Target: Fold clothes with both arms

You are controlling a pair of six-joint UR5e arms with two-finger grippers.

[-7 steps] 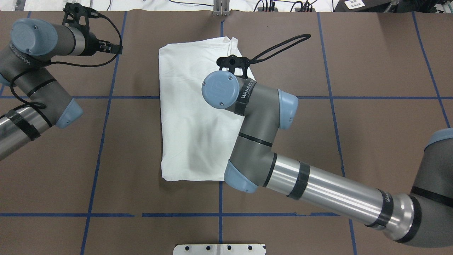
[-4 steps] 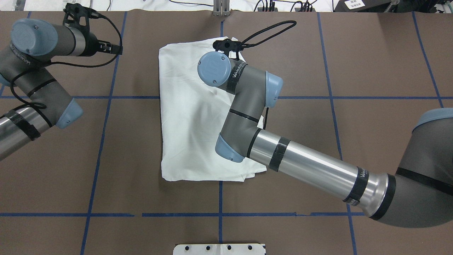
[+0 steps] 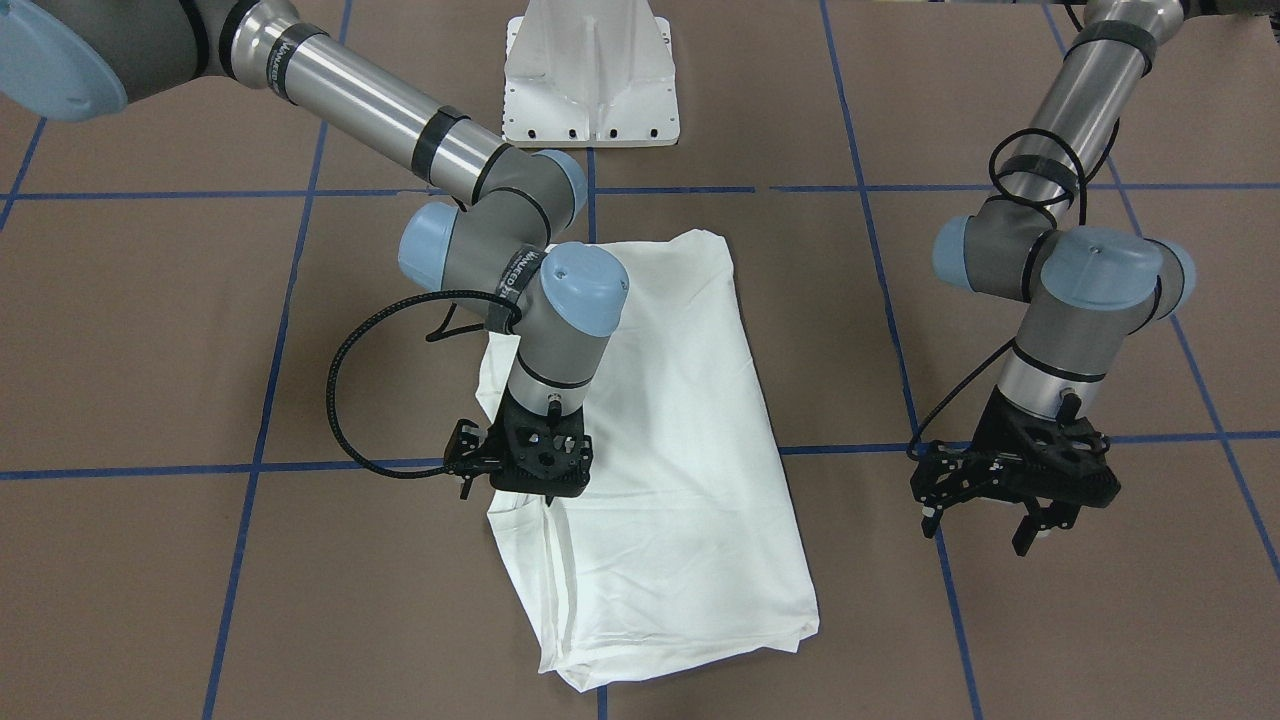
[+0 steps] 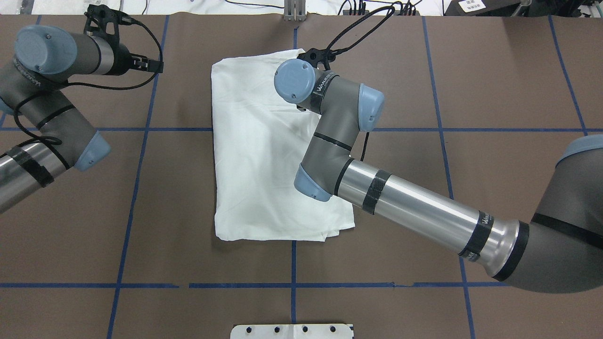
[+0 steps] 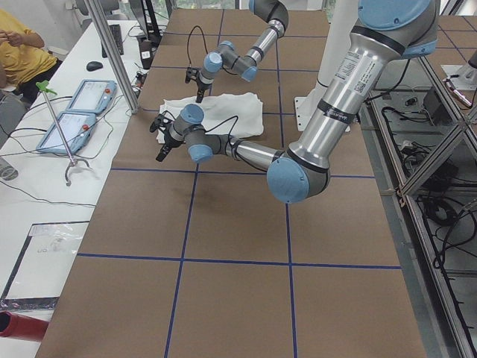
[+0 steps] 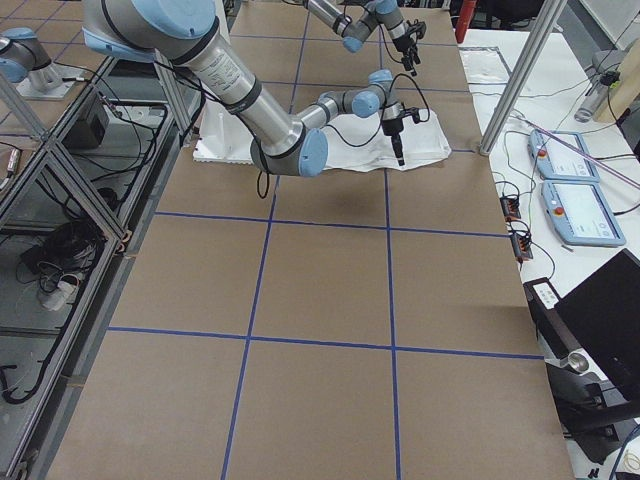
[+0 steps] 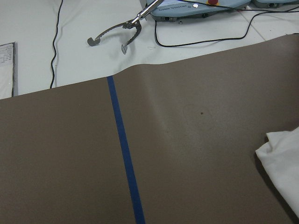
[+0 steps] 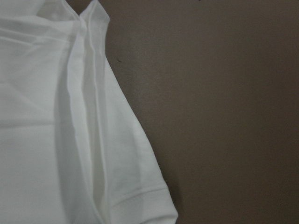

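Brown-covered table (image 3: 150,350) fills the scene, and we note blue tape lines (image 3: 200,472) marking it into large squares. The right arm (image 3: 380,110) is the biggest thing over it: it reaches out from the robot's base, bends at the elbow above the cloth, and its wrist points down at a slant. The left arm (image 3: 1090,270) stands off to the robot's left, wrist also down, over bare table. The shirt (image 3: 680,450) lies flat at the table's centre, folded into one long white rectangle. Its long sides run away from the robot, and one tape line passes under its middle. A white metal stand (image 3: 592,70) sits at the robot's side of the table, apart from the shirt's near end. The right tool (image 3: 548,495) hangs at the shirt's edge on the robot's right side, toward the end far from the base, just above a raised fold ridge. Its fingers are spread wide apart. We cannot tell whether any cloth sits between them, or whether the tips touch the fabric. The right wrist view shows stacked fold edges and a hemmed edge (image 8: 140,200) against bare table. The left tool (image 3: 980,530) has its fingers spread wide and holds nothing. It sits above the table, well apart from the shirt. A black cable (image 3: 345,400) loops out from the right wrist.
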